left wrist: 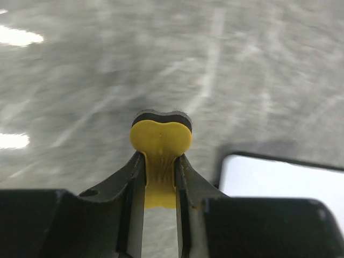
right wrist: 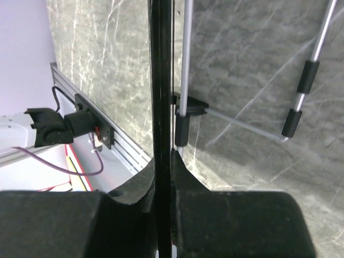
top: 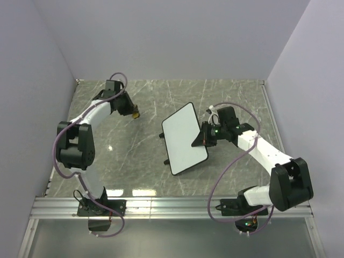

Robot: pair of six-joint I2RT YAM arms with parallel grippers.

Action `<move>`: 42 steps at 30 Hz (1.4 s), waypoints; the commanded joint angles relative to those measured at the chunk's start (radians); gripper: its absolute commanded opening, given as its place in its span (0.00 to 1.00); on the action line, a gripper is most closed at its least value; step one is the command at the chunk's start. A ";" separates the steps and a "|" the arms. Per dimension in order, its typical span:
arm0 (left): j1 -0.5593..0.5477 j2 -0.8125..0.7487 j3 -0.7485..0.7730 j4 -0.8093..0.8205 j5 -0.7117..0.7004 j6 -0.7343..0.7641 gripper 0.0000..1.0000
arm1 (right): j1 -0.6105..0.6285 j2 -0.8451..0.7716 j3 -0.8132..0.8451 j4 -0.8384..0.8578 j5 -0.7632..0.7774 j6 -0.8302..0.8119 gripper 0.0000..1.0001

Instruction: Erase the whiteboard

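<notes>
The whiteboard is white with a thin black rim and shows no scribbles in the top view. My right gripper is shut on its right edge and holds it as it stands tilted on the table. In the right wrist view the board shows edge-on as a black strip between the jaws, with its wire legs and black feet behind. My left gripper is shut on a small yellow eraser piece, well to the left of the board. A corner of the board shows in the left wrist view.
The table is grey-green marble with white walls on three sides. An aluminium rail runs along the near edge and carries both arm bases. Purple cables loop beside each arm.
</notes>
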 commanded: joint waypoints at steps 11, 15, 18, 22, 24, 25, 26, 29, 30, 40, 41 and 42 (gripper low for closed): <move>0.015 -0.102 -0.207 -0.097 -0.147 0.051 0.00 | 0.025 -0.070 -0.112 0.052 0.027 0.000 0.50; 0.015 -0.136 -0.232 -0.114 -0.160 0.056 0.00 | 0.023 -0.090 -0.097 0.023 0.050 -0.013 0.81; 0.013 -0.157 -0.248 -0.125 -0.167 0.053 0.00 | 0.022 -0.121 -0.062 -0.026 0.084 -0.031 0.98; -0.001 -0.180 -0.267 -0.143 -0.189 0.054 0.01 | 0.023 -0.179 0.024 -0.116 0.157 -0.051 1.00; -0.007 -0.188 -0.277 -0.151 -0.200 0.051 0.00 | 0.022 -0.217 0.093 -0.184 0.224 -0.056 1.00; -0.017 -0.191 -0.281 -0.158 -0.204 0.050 0.00 | 0.023 -0.231 0.116 -0.228 0.249 -0.059 1.00; -0.022 -0.196 -0.285 -0.161 -0.212 0.048 0.00 | 0.024 -0.246 0.136 -0.247 0.277 -0.059 1.00; -0.059 -0.214 -0.308 -0.167 -0.216 0.039 0.03 | 0.024 -0.311 0.193 -0.312 0.367 -0.054 1.00; -0.079 -0.220 -0.320 -0.171 -0.216 0.036 0.06 | 0.022 -0.346 0.208 -0.329 0.407 -0.052 1.00; -0.123 -0.226 -0.357 -0.192 -0.275 -0.032 0.67 | 0.024 -0.573 0.146 -0.467 0.492 -0.057 1.00; -0.126 -0.234 -0.348 -0.201 -0.279 -0.035 0.70 | 0.025 -0.605 0.135 -0.472 0.490 -0.054 1.00; -0.137 -0.239 -0.328 -0.221 -0.284 -0.038 0.74 | 0.022 -0.621 0.127 -0.474 0.487 -0.046 1.00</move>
